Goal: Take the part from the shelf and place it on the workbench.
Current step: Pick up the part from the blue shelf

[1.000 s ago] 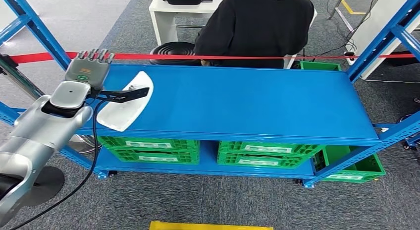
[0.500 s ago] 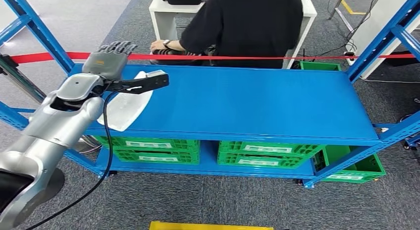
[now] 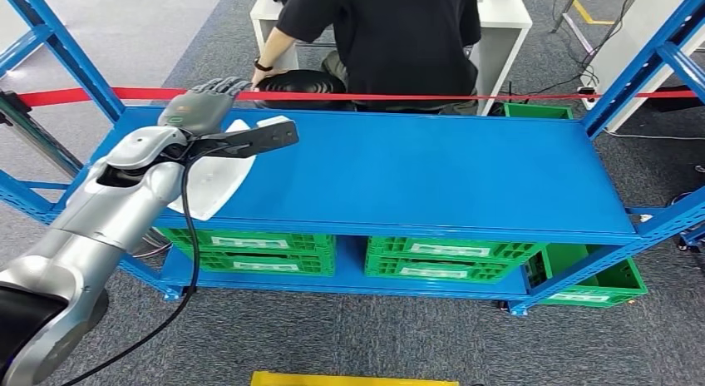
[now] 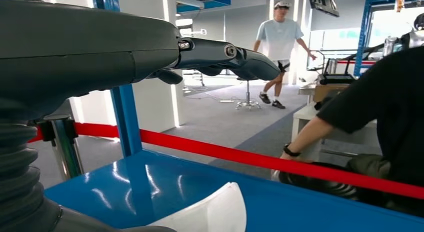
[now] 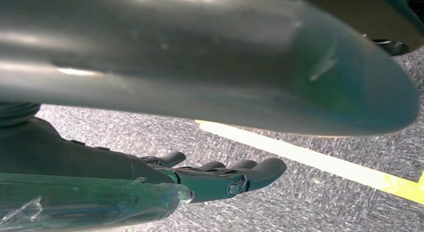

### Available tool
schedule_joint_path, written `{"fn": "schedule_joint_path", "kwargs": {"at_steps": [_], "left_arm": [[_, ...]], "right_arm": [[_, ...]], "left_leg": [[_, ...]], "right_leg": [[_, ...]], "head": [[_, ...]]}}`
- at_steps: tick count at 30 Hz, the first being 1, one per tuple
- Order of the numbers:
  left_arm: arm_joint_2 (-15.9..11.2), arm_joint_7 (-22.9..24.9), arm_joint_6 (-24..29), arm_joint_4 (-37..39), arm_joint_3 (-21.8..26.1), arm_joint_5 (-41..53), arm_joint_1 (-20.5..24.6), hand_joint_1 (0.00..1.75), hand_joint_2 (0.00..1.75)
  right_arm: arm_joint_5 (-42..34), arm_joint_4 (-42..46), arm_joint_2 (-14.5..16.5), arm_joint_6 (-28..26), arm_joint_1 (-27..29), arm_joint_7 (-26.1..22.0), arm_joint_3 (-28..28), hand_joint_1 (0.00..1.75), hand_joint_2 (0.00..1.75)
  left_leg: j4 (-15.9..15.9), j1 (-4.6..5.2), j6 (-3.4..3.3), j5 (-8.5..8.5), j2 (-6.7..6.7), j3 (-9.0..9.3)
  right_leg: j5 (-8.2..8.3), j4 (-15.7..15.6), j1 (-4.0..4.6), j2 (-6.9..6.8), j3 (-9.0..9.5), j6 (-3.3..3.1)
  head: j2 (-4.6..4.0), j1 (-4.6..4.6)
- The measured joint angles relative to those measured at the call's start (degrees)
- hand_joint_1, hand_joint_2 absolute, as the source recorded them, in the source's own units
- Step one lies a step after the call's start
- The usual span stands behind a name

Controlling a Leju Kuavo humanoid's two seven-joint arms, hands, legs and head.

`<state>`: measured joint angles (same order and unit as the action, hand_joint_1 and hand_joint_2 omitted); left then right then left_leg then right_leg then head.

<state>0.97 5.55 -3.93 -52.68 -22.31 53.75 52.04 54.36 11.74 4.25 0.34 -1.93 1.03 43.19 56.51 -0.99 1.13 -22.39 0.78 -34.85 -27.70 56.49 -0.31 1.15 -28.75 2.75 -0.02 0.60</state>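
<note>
In the head view the left hand [image 3: 202, 106] sits in the upper left of the frame, above the back left corner of the blue shelf [image 3: 432, 174], with its fingers stretched forward and apart and nothing in them. The white part [image 3: 209, 180], a shallow curved shell, lies at the left of the frame on the shelf's top deck, reaching from the front edge back under the wrist. The hand is above and just beyond its far end, not touching it. The left wrist view shows the same: the dark fingers [image 4: 235, 59] extended in the air, and one white corner of the part [image 4: 215, 212] resting on the blue surface at the lower middle of the picture.

The right hand [image 5: 220, 179] hangs toward the grey floor with its fingers loosely extended and apart, holding nothing.

The step in hand looks like the reach for the part, with the grasp not yet made. The next move probably calls for lowering the left hand and closing the fingers over the part's rim, which seems thin and smooth and may slip.

A person in a black top [image 3: 399, 37] is bent over behind the red tape [image 3: 465, 96] at the top of the frame, near the shelf's back edge.
</note>
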Motion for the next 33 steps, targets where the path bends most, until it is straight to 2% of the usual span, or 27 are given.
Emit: {"fn": "schedule_joint_path", "kwargs": {"at_steps": [13, 27, 33], "left_arm": [[0.4, -0.9, -0.4, 0.7, 2.5, -7.4, -1.4, 0.0, 1.75], [0.4, -0.8, 2.7, 7.4, 2.8, -7.1, -5.4, 0.0, 1.75], [0.4, -0.8, 2.8, 9.3, 2.8, -6.9, -5.8, 0.0, 1.75]], "right_arm": [[0.8, 0.0, 0.1, 0.2, -0.1, -0.4, 0.9, 0.0, 0.0], [2.1, 0.0, 0.3, 0.2, -0.2, -0.5, 1.3, 0.0, 0.0], [2.3, 0.0, 0.4, 0.2, -0.2, -0.5, 1.9, 0.0, 0.0]], "left_leg": [[0.0, 0.0, 0.0, 0.0, 0.0, 0.0], [0.0, 0.0, 0.0, 0.0, 0.0, 0.0], [0.0, 0.0, 0.0, 0.0, 0.01, 0.0]], "right_leg": [[0.0, 0.0, 0.0, -0.01, 0.01, 0.0], [0.0, 0.0, 0.0, -0.01, 0.0, 0.0], [0.0, 0.0, 0.0, -0.01, 0.0, 0.0]], "head": [[0.0, 0.01], [0.0, 0.01], [0.0, 0.01]]}}
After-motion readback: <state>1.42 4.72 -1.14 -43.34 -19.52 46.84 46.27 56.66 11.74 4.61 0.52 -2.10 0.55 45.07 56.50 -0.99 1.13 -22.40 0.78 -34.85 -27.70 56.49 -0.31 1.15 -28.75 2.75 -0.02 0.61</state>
